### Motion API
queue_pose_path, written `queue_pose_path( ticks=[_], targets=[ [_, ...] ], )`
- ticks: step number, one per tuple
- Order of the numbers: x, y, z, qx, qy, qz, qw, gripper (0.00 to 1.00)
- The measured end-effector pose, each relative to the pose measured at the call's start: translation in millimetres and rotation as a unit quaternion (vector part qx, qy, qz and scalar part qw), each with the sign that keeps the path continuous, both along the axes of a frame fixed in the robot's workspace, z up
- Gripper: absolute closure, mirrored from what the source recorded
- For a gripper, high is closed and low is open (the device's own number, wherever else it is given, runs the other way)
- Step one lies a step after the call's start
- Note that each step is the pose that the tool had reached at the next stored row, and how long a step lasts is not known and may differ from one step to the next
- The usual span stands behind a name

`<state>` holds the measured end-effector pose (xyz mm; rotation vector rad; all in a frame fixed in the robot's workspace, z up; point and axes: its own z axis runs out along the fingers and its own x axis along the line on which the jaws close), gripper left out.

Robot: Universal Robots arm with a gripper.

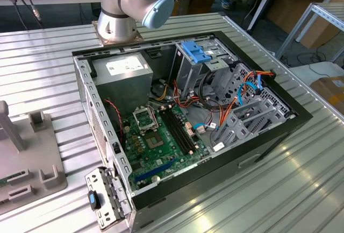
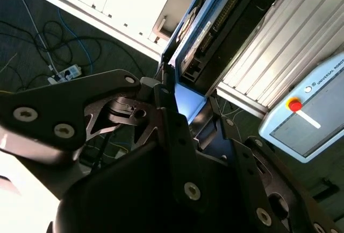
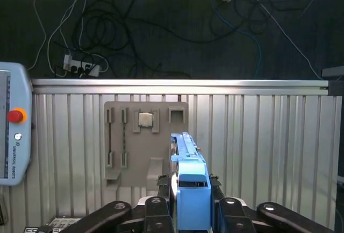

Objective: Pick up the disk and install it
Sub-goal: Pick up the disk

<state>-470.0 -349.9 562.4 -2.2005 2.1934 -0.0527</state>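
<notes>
In both wrist views my gripper (image 3: 191, 214) (image 2: 185, 106) is shut on the disk. The disk (image 3: 189, 182) (image 2: 215, 23) is a dark drive in a bright blue plastic carrier, held edge-on between the black fingers (image 3: 158, 211) and sticking out past them. It hangs well above the ribbed metal table (image 3: 258, 136). In the exterior view the open computer case (image 1: 86, 87) lies on the table, with its grey drive cage (image 1: 236, 117) on the exterior view's right side and a green mainboard (image 1: 156, 141) inside.
A ribbed blue flap (image 1: 196, 53) stands at the back of the case, with orange and blue cables (image 1: 250, 85) beside it. A grey fixture plate (image 3: 145, 141) (image 1: 27, 157) lies on the table. A pendant with a red button (image 3: 11, 131) (image 2: 306, 120) rests at the table edge. Cables cover the floor (image 3: 134, 23).
</notes>
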Motion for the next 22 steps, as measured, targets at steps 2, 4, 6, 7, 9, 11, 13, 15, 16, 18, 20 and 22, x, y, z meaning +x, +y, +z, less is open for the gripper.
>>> queue_pose_path(
  ticks=[2,4,6,7,9,11,13,15,16,18,20,22],
  targets=[
    [0.0,0.0,3.6,0.0,0.0,0.0,1.0,0.63],
    [0.0,0.0,6.1,0.0,0.0001,0.0,1.0,0.63],
    [0.0,0.0,6.1,0.0,-0.0001,0.0,1.0,0.63],
    [0.0,0.0,6.2,0.0,0.0,0.0,1.0,0.63],
    [0.0,0.0,6.2,0.0,0.0,0.0,1.0,0.63],
    [0.0,0.0,6.5,0.0,0.0001,0.0,1.0,0.63],
    [0.0,0.0,8.2,0.0,0.0,0.0,1.0,0.63],
    [0.0,0.0,10.7,0.0,-0.0001,0.0,1.0,0.63],
    [0.0,0.0,12.1,0.0,0.0,0.0,1.0,0.63],
    [0.0,0.1,15.9,0.0,0.0,0.0,1.0,0.63],
    [0.0,0.1,21.9,0.0,0.0,0.0,1.0,0.63],
    [0.0,0.1,26.0,0.0,0.0001,0.0,1.0,0.63]
  ],
)
